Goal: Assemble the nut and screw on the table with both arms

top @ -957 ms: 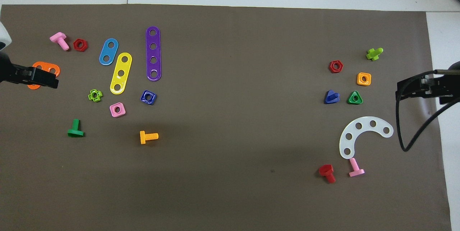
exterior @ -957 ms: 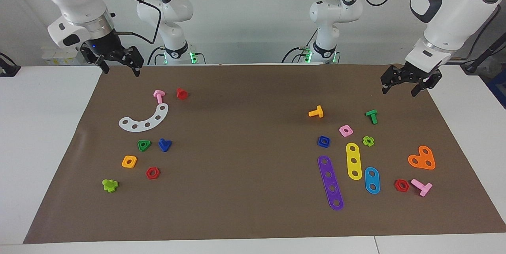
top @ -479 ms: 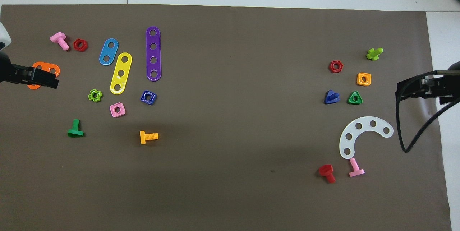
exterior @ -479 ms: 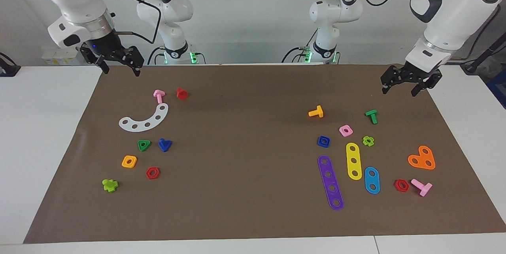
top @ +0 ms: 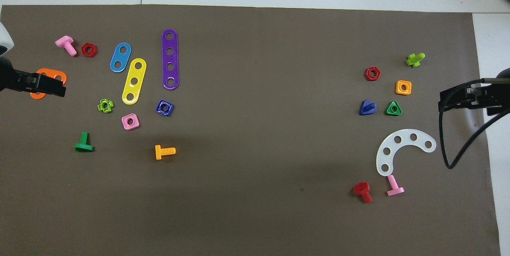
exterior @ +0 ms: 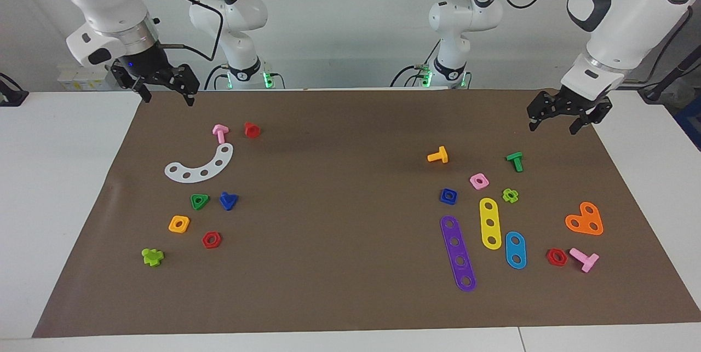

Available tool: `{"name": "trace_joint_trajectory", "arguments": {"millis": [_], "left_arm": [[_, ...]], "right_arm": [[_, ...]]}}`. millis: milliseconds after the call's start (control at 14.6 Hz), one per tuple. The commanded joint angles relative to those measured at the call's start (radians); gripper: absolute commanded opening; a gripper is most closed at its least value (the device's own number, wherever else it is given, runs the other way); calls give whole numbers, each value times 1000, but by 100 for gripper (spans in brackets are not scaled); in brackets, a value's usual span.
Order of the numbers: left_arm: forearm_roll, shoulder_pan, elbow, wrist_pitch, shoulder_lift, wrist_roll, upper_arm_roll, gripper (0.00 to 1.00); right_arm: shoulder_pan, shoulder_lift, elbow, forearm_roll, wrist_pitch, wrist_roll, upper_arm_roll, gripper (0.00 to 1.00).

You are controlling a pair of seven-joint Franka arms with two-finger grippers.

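Observation:
The dark-blue square nut (exterior: 448, 195) lies on the brown mat (exterior: 339, 188) toward the left arm's end, beside a purple strip; it also shows in the overhead view (top: 164, 107). The dark-blue triangular-headed screw (exterior: 228, 200) lies toward the right arm's end beside a green triangular nut (exterior: 199, 201); it also shows in the overhead view (top: 367, 107). My left gripper (exterior: 553, 126) hangs open and empty in the air over its end of the mat, seen in the overhead view too (top: 59, 88). My right gripper (exterior: 167, 99) hangs open and empty over its end of the mat, seen in the overhead view too (top: 444, 104).
Near the nut lie a pink square nut (exterior: 479, 180), an orange bolt (exterior: 438, 155), yellow (exterior: 490, 223), purple (exterior: 458, 252) and blue (exterior: 515, 249) strips and an orange heart plate (exterior: 585, 219). Near the screw lie a white curved strip (exterior: 200, 166), an orange-yellow nut (exterior: 179, 224) and a red hex nut (exterior: 211, 240).

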Motion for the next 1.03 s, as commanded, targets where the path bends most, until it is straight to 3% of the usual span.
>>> {"name": "trace_joint_trajectory", "arguments": {"millis": [0, 957], "left_arm": [[10, -11, -43, 19, -34, -6, 7, 100], [10, -11, -45, 27, -34, -6, 7, 100]], "right_arm": [[-11, -16, -20, 22, 6, -38, -2, 100], [-9, -34, -62, 22, 43, -37, -2, 100]]}}
